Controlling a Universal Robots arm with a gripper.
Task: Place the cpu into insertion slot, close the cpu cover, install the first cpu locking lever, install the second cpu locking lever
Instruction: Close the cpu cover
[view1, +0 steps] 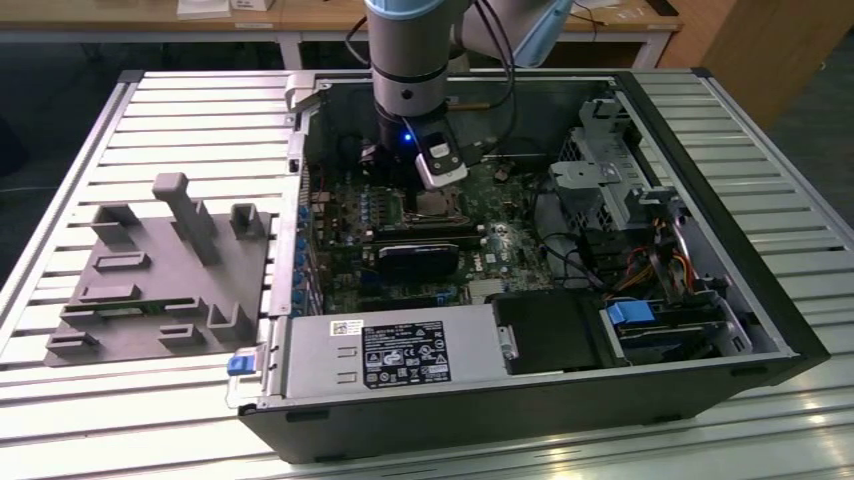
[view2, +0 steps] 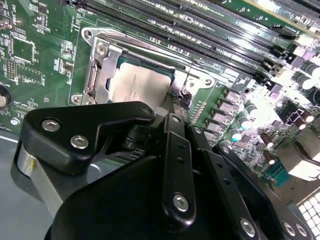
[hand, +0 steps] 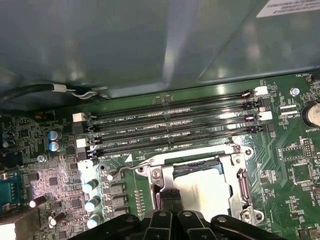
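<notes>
The cpu (hand: 207, 190) (view2: 137, 82) lies flat in the insertion slot (view1: 431, 207) on the green motherboard, silvery top up. The cpu cover (hand: 235, 162) (view2: 111, 60), a metal frame, is down around the chip. One wire locking lever (hand: 125, 171) runs along one side of the socket. A second lever (hand: 243, 184) (view2: 91, 80) sticks out from the opposite side. My gripper (hand: 169, 199) (view2: 171, 114) (view1: 431, 190) hovers at the socket's edge. Its two black fingers (hand: 162, 200) are pressed together, right beside the cover frame. They pinch nothing.
The open computer case (view1: 694, 130) rests on a slatted table. Memory slots (hand: 175, 127) run beside the socket. A grey power supply (view1: 380, 355), a black block (view1: 554, 330) and a drive cage (view1: 621, 190) crowd the case. A grey fixture (view1: 160, 270) sits at the exterior view's left.
</notes>
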